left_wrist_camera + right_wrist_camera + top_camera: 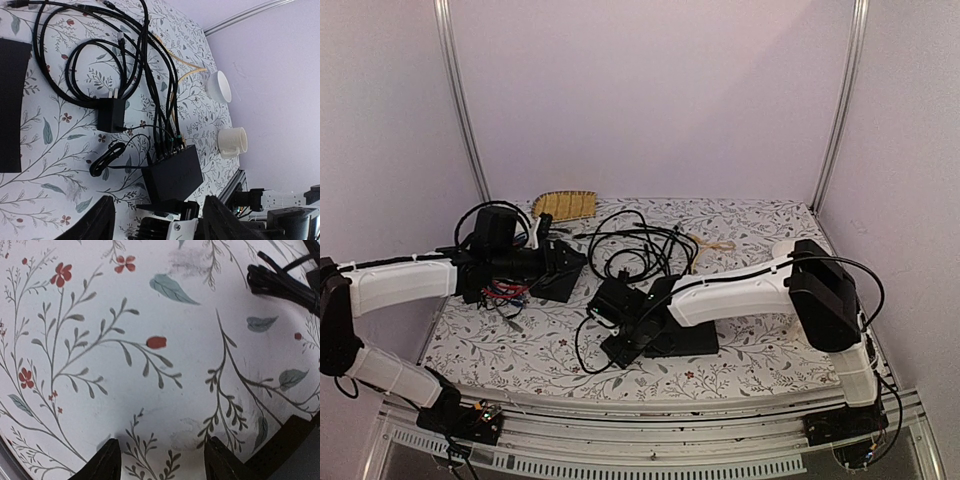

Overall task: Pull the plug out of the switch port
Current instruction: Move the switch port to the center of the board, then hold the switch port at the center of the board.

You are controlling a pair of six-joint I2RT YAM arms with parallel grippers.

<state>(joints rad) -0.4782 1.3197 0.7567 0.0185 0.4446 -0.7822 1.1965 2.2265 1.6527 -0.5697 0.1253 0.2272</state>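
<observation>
- The right gripper (161,452) has its jaws parted wide with nothing between them. Only the flowered cloth (150,355) shows in the gap. In the top view it sits just beside the near end of the switch (172,175); whether it touches the switch cannot be told.
- The switch, a flat black box, lies flat on the cloth near the table's middle, under the right forearm.
- The plugs (169,146) stand in a row along one long edge of the switch. Every plug that shows there is seated in its socket.
- The cables (150,65) are black and run from the plugs away from the switch in loose loops over the cloth.
- The adapter (111,114), a small black block, lies among those loops, near the switch but apart from it.
- The left gripper (159,214) has its jaws parted wide and holds nothing. It is left of the switch, apart from it, above a flat black slab (560,288).
- A white cup (220,86) and a second cup (232,142) sit right of the switch, near the side wall.
- A tan woven item (565,205) lies well behind the switch, at the back wall.
</observation>
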